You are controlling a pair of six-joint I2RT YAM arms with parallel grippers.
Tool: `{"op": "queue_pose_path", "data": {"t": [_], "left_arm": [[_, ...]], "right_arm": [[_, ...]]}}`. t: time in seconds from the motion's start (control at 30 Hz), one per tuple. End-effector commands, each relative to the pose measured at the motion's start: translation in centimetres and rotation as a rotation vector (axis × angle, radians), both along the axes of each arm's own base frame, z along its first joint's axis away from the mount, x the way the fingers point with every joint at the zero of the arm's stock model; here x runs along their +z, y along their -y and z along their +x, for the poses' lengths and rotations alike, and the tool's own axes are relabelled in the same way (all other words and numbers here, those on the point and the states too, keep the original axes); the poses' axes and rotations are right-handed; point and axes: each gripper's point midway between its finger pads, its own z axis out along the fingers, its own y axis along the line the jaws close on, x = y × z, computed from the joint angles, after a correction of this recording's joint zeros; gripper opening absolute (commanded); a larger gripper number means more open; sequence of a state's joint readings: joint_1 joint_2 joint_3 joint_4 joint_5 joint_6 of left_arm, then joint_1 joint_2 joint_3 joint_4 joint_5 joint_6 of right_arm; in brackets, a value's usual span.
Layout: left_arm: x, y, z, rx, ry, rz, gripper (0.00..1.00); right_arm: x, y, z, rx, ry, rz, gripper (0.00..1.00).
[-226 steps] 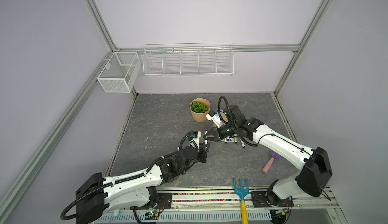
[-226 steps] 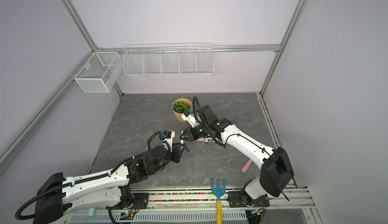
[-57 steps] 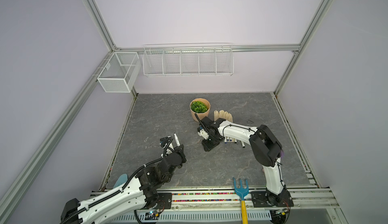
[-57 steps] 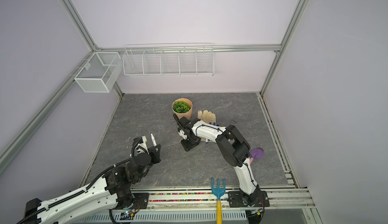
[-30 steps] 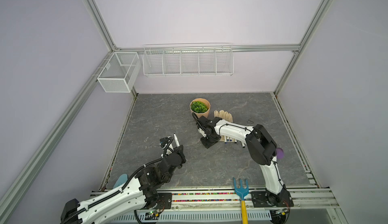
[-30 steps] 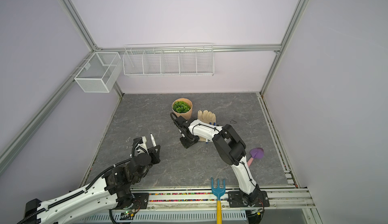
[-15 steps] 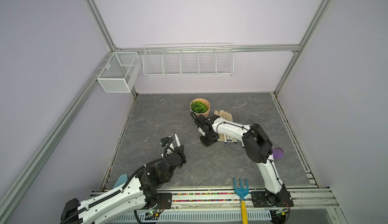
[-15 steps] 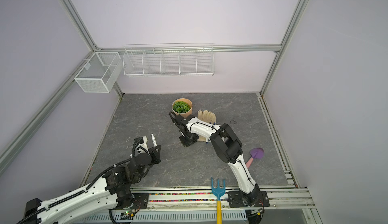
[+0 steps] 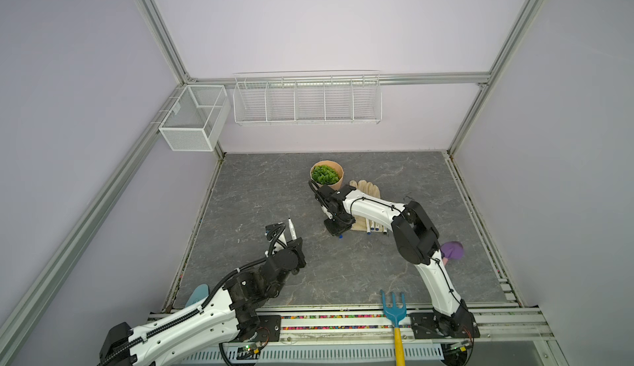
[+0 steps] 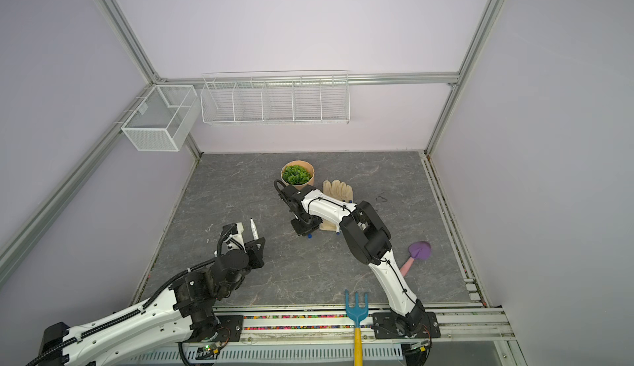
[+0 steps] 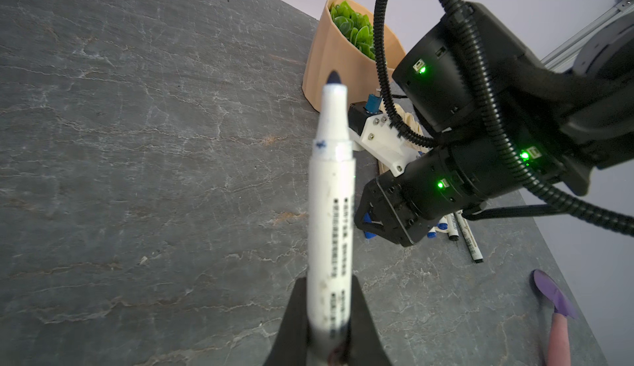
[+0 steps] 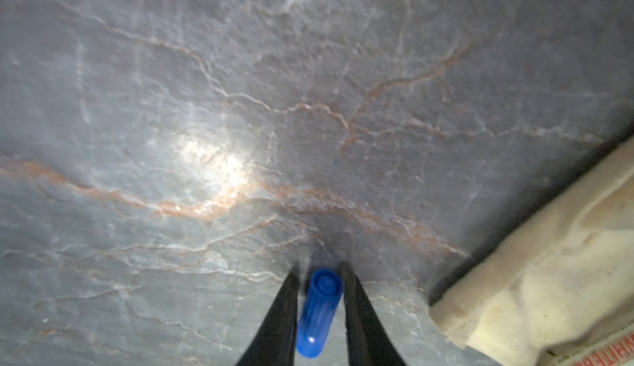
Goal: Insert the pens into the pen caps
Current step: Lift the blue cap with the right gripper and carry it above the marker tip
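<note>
Right tool (image 12: 318, 270) narrower — veined grey tabletop (image 12: 206, 89)

We log: left gripper (image 11: 327, 312) pulled back from centre with pen (image 11: 331, 210); right gripper (image 12: 319, 270) lowered to surface (image 12: 206, 107), jaws narrowed around blue cap (image 12: 317, 312).

Pen (image 10: 254, 229) in left gripper (image 10: 256, 243)

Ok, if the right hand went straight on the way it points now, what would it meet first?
The grey tabletop, most likely: the right hand points down at it, fingers either side of the blue cap, with nothing else in that line. The glove lies off to the side.
</note>
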State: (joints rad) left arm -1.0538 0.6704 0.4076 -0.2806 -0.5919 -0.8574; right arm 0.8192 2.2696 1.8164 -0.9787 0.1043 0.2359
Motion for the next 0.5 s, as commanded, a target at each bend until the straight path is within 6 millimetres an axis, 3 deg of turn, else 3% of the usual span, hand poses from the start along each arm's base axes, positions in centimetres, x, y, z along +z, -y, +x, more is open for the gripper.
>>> {"op": "queue_pose_path", "data": {"t": [0.0, 0.07, 0.17, 0.27, 0.47], "left_arm": [[0.3, 0.1, 0.1, -0.008, 0.012, -0.001, 0.0], [0.5, 0.5, 0.1, -0.029, 0.015, 0.002, 0.0], [0.4, 1.7, -0.1, -0.093, 0.008, 0.031, 0.0], [0.0, 4.1, -0.5, -0.204, -0.015, 0.056, 0.0], [0.2, 10.0, -1.9, -0.467, -0.021, 0.044, 0.0]], "right_arm": [[-3.6, 0.9, -0.8, -0.007, -0.037, -0.048, 0.17], [-2.9, 0.4, -0.6, -0.009, -0.027, -0.004, 0.12], [0.5, -0.9, 0.0, -0.022, 0.026, 0.15, 0.09], [5.7, -1.0, 0.5, -0.043, 0.108, 0.324, 0.08], [15.5, 0.8, -0.7, -0.111, 0.192, 0.747, 0.07]]}}
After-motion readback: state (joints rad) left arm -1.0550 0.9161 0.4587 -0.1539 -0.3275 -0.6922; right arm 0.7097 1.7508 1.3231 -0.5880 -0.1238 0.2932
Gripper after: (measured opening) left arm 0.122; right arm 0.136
